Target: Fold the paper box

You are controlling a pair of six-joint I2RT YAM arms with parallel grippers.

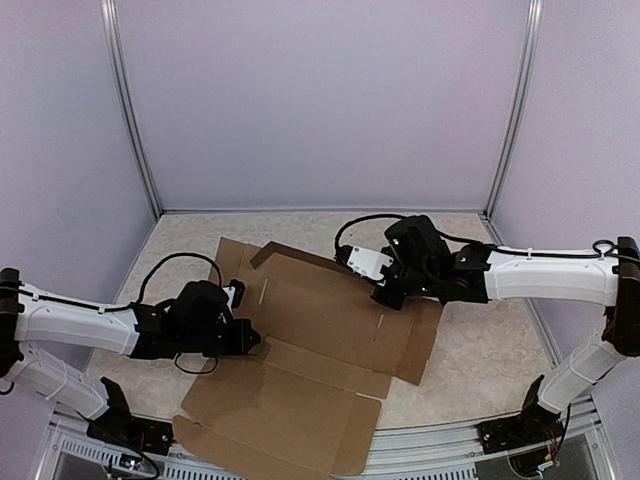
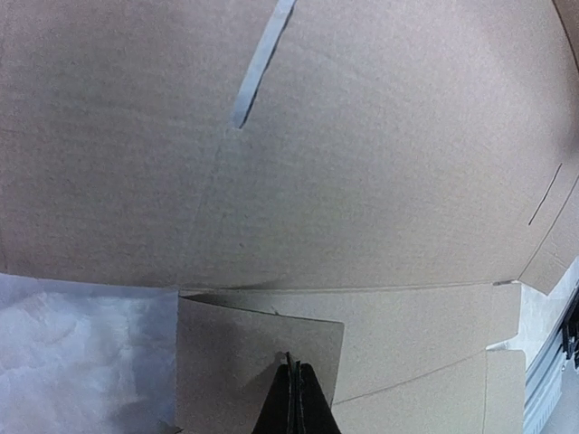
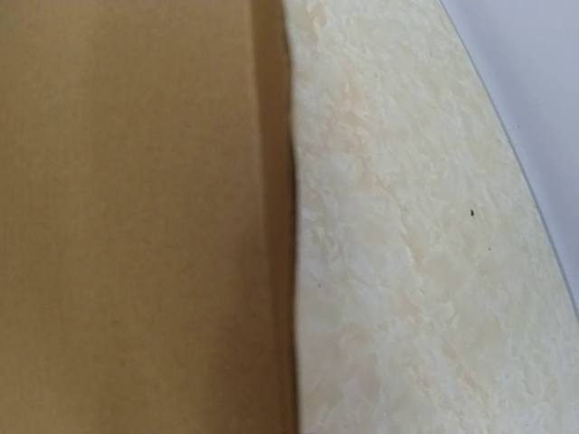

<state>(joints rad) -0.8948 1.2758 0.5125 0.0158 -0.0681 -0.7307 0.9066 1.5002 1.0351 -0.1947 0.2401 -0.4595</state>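
While mostly flat, the paper box point(image 1: 320, 322), long axis near-to-far.

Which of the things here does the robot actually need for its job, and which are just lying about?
Part of the job: paper box, a mostly flat sheet; left gripper and right gripper, both over it.
Just surroundings: table; walls.

Paper box point(image 1: 320, 310): plain brown, unprinted.
Worktop point(image 1: 480, 350): cream, mottled marbling.
Left arm point(image 1: 70, 325), right arm point(image 1: 550, 275): white shells, black joints.
Walls point(image 1: 320, 100): pale lilac.
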